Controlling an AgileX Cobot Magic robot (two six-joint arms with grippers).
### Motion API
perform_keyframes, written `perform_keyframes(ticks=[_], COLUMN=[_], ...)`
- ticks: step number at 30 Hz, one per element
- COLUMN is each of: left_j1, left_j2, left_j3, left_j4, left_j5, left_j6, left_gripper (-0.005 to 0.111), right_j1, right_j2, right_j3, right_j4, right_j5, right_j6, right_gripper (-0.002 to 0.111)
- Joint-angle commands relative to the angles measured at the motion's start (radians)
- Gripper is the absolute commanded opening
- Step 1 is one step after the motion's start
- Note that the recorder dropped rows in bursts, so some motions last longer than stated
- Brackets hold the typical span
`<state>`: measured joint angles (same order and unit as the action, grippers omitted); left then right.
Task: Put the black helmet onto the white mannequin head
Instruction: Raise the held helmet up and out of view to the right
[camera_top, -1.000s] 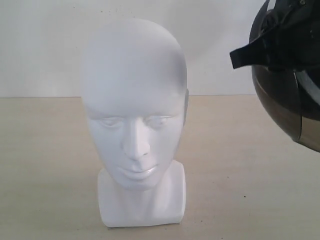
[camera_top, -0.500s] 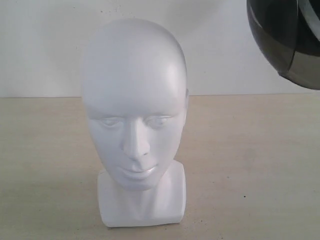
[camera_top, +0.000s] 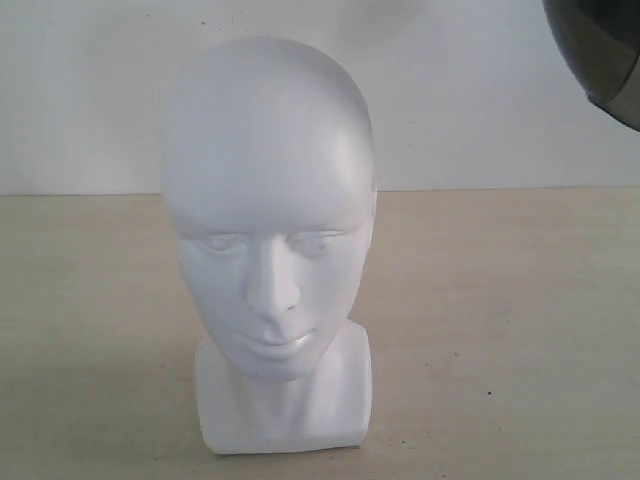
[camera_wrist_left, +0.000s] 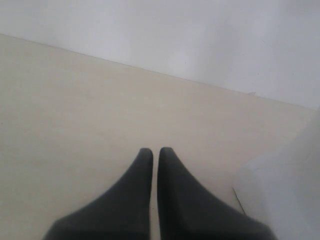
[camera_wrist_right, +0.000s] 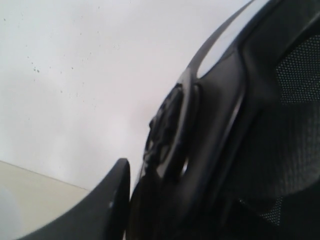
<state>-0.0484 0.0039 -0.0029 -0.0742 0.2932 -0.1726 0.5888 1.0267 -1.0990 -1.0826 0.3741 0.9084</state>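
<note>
Centre of the exterior view: the white mannequin head (camera_top: 268, 230) stands upright on the beige table (camera_top: 500, 300), face toward the camera, squarish base flat on the surface, crown bare. Plain white wall (camera_top: 450, 100) behind it.

Top right corner of that view: the black helmet (camera_top: 600, 45), only a curved piece of its smoky visor in frame, the rest cut off by the picture edge. It hangs in the air, well apart from the head, higher than the crown and off toward the right of the view.

Right wrist view: the helmet fills most of the picture, black mesh lining and padding very close to the camera. The right gripper (camera_wrist_right: 124, 172) clamps the helmet at its rim. 1 dark finger (camera_wrist_right: 107, 205) shows, pressed against the helmet's edge; the other is hidden.

Left wrist view: the left gripper (camera_wrist_left: 155, 152) is above the table, its 2 dark fingers (camera_wrist_left: 135, 190) almost together, only a thin slit between them, nothing in it. The head's white base sits near that gripper, off to one side, not touching.
</note>
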Motion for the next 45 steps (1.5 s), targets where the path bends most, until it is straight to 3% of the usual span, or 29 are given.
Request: perform_keyframes(ticks=[1,11,20,26,32,37,41,45], left_j1=[-0.004,-0.004,-0.004,-0.004,-0.004,-0.004,-0.004,-0.004], left_j2=[-0.004,-0.004,-0.004,-0.004,-0.004,-0.004,-0.004,-0.004], left_j3=[0.003,0.003,0.003,0.003,0.003,0.003,0.003,0.003], left_j4=[-0.009,-0.009,-0.009,-0.009,-0.009,-0.009,-0.009,-0.009], left_j5=[-0.002,-0.002,-0.002,-0.002,-0.002,-0.002,-0.002,-0.002], left_j6=[0.003,0.003,0.003,0.003,0.003,0.003,0.003,0.003], left_gripper=[0.004,0.004,0.004,0.004,0.004,0.004,0.004,0.004], right_j1=[-0.001,-0.001,-0.001,-0.001,-0.001,-0.001,-0.001,-0.001], right_j2=[-0.018,-0.018,-0.018,-0.018,-0.018,-0.016,0.013,0.067], right_j3=[0.010,0.063,0.063,0.063,0.063,0.063,0.039,-0.016], right_j4=[-0.083,-0.262,-0.269,-0.206,-0.030,0.143,0.313,0.452], right_j5=[-0.063,-0.108,-0.099,-0.047,0.006,0.215,0.449,0.537], right_j6=[-0.024,0.128,0.193,0.064,-0.233,-0.555,-0.624,-0.654], right_gripper=[0.000,0.000,0.000,0.000,0.000,0.000,0.000,0.000])
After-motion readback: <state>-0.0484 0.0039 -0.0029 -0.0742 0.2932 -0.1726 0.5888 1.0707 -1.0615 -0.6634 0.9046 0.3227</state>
